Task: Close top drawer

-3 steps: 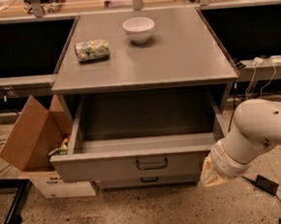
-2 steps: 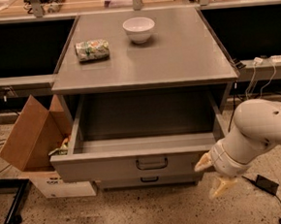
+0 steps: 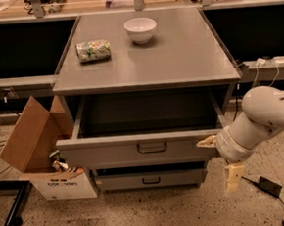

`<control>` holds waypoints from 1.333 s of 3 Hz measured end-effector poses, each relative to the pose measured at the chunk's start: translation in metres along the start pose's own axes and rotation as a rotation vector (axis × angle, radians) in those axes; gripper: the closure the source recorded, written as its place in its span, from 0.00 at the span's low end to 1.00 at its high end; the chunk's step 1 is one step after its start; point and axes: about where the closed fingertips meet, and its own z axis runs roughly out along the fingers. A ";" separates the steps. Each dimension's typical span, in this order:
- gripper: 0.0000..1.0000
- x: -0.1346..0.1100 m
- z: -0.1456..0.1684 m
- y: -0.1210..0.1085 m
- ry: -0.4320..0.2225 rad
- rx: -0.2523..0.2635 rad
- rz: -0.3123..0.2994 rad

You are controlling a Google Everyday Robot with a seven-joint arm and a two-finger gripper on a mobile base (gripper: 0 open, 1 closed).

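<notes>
The top drawer [image 3: 111, 152] of the grey cabinet is pulled out, and its deep box looks empty. Its tall front panel has a small dark bar handle [image 3: 152, 147] at the centre. My gripper [image 3: 216, 162] is at the right end of that front panel, at the end of my white arm [image 3: 265, 115]. It is open. One tan finger [image 3: 206, 141] touches the panel's right edge and the other finger [image 3: 234, 176] hangs down toward the floor.
A shorter grey drawer [image 3: 118, 182] sits shut below. On the cabinet top [image 3: 177, 58] are a white bowl [image 3: 140, 29] and a drink can lying on its side. An open cardboard box [image 3: 34, 143] stands at the left. A black adapter [image 3: 269, 186] lies on the floor at the right.
My gripper has moved slightly toward the cabinet, and its fingers have spread apart. The drawer front sits slightly farther in.
</notes>
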 end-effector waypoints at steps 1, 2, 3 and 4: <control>0.00 0.015 -0.002 -0.044 -0.042 0.021 0.020; 0.27 0.025 -0.009 -0.099 -0.064 0.082 0.040; 0.50 0.028 -0.015 -0.121 -0.071 0.118 0.053; 0.73 0.029 -0.023 -0.128 -0.084 0.157 0.055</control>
